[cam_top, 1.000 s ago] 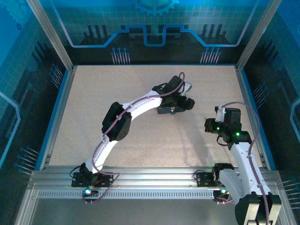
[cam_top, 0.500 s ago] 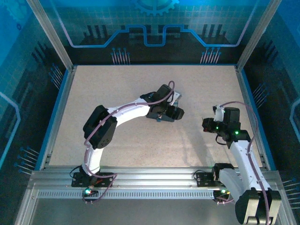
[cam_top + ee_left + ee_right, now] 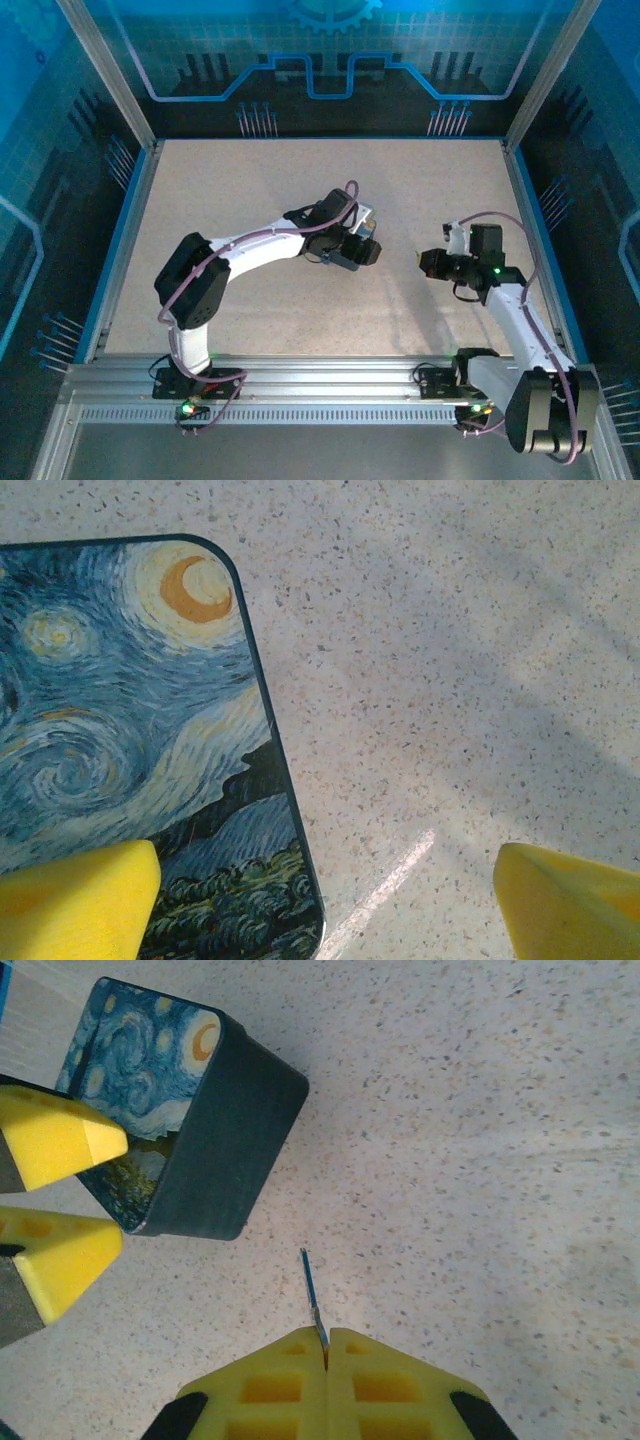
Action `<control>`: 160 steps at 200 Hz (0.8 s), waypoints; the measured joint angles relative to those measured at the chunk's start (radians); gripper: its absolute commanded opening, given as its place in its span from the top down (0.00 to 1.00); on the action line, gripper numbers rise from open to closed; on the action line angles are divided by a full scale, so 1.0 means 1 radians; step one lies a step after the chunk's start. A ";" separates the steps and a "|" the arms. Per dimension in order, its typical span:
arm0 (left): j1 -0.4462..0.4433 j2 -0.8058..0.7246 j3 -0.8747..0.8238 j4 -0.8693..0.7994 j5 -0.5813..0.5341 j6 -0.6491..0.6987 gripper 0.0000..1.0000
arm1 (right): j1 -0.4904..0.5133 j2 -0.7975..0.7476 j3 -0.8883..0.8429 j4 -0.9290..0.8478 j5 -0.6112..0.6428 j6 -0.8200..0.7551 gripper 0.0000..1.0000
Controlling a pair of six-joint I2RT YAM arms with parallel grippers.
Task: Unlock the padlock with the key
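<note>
Key [image 3: 312, 1295] is pinched between the fully closed yellow pads of the right gripper [image 3: 326, 1335], its blade pointing out past the fingertips and seen edge-on as a thin sliver above the speckled table [image 3: 480, 1110]. Left gripper [image 3: 325, 875] is spread wide with nothing between its pads, and is placed at a corner of the blue night-sky tin [image 3: 120, 730], with one pad seen against the printed lid and the other against bare table. Padlock's place cannot be told (it may be hidden by the tin or by the left wrist), so the keyhole's direction is unknown. Step in hand is judged to be the bringing together of key and lock. To do it well, the lock body should first be steadied by the left gripper, with the keyhole turned toward the right arm. The key should then be lined up along the keyhole axis, blade matched to slot, and fed in slowly. Slipping of so thin a key within soft pads is judged the main risk.
</note>
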 measured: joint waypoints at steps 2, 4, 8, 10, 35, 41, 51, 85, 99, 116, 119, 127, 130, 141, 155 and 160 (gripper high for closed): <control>0.001 -0.002 -0.002 0.001 0.000 0.000 0.11 | 0.004 0.004 0.001 0.003 -0.002 0.002 0.98; 0.002 -0.005 -0.005 0.002 0.000 0.000 0.11 | 0.006 0.006 0.001 0.005 -0.004 0.004 0.98; 0.003 -0.011 -0.009 0.004 0.000 -0.001 0.11 | 0.016 0.017 0.004 0.013 -0.010 0.007 0.98; 0.003 -0.015 -0.012 0.005 0.000 -0.001 0.11 | 0.019 0.020 0.005 0.015 -0.011 0.009 0.98; 0.026 -0.089 -0.053 0.028 0.001 -0.011 0.11 | 0.095 0.095 0.048 0.053 -0.038 0.026 0.98; 0.035 -0.116 -0.065 0.035 0.001 -0.017 0.11 | 0.116 0.117 0.064 0.068 -0.045 0.030 0.98; 0.051 -0.165 -0.093 0.055 0.001 -0.020 0.11 | 0.150 0.150 0.089 0.092 -0.055 0.036 0.98; 0.131 -0.394 -0.253 0.134 0.001 -0.026 0.08 | 0.243 0.280 0.158 0.218 -0.085 0.090 0.98; 0.165 -0.481 -0.333 0.162 0.001 -0.029 0.07 | 0.274 0.344 0.190 0.262 -0.092 0.113 0.98; 0.209 -0.558 -0.423 0.185 0.003 -0.050 0.07 | 0.313 0.435 0.243 0.304 -0.097 0.138 0.99; 0.216 -0.568 -0.437 0.187 0.005 -0.053 0.07 | 0.319 0.449 0.253 0.309 -0.097 0.142 0.99; 0.235 -0.588 -0.472 0.192 0.012 -0.063 0.07 | 0.333 0.484 0.277 0.322 -0.097 0.150 0.99; 0.241 -0.593 -0.484 0.194 0.015 -0.069 0.07 | 0.339 0.499 0.286 0.328 -0.097 0.155 0.99; 0.261 -0.603 -0.520 0.195 0.024 -0.081 0.07 | 0.352 0.535 0.310 0.348 -0.096 0.166 0.99; 0.273 -0.603 -0.555 0.199 0.037 -0.098 0.08 | 0.360 0.576 0.329 0.374 -0.095 0.182 0.99; 0.274 -0.603 -0.566 0.200 0.043 -0.104 0.08 | 0.361 0.587 0.334 0.380 -0.095 0.185 0.99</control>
